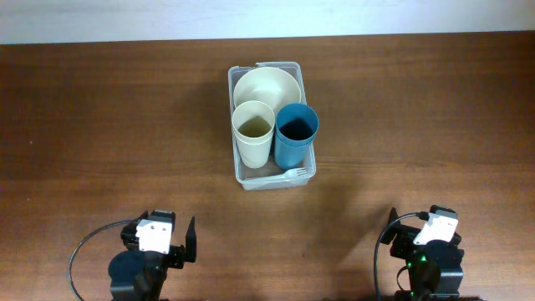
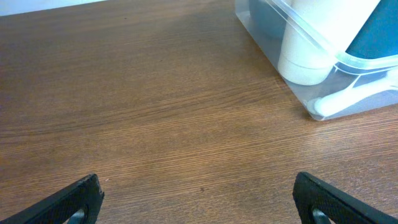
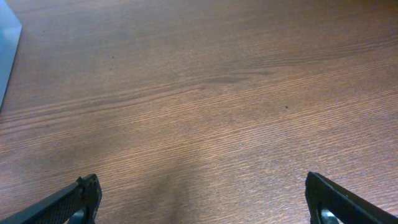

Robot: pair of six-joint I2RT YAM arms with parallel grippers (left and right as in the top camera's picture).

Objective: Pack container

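- The container (image 1: 231,125) sits in the middle of the table (image 1: 100,125), on the far side from the arms. It is a clear tub w/ its long side running away from the robot.
- Stuff inside: a cream bowl (image 1: 267,82) at the far end, a cream cup (image 1: 253,130) & a blue cup (image 1: 297,132) in front of it, and a white fork (image 1: 294,173) down by the near wall.
- Both cups stand mouth up, right next to each other. That's prob so they both fit across the tub.
- The cups hide the bowl's near edge, so I can't tell if they stand on it or just beside it.
- The fork lies flat in the thin gap that is left, across the short way. It looks like the only spot w/ room for it.
- Left claw (image 2: 198,202): fingers wide apart, nothing in it, low over bare wood. Its cam sees the tub's near corner up & to the right, not close.
- Right claw (image 3: 205,202): fingers wide apart too, nothing in it. Just wood below, w/ a bit of the tub at the far left edge.
- Both arms are parked at the near edge, well apart from the tub.
- I see no loose things on the table, so I think the packing is done or v. close.
- No lid in view, so can't say if one is needed.
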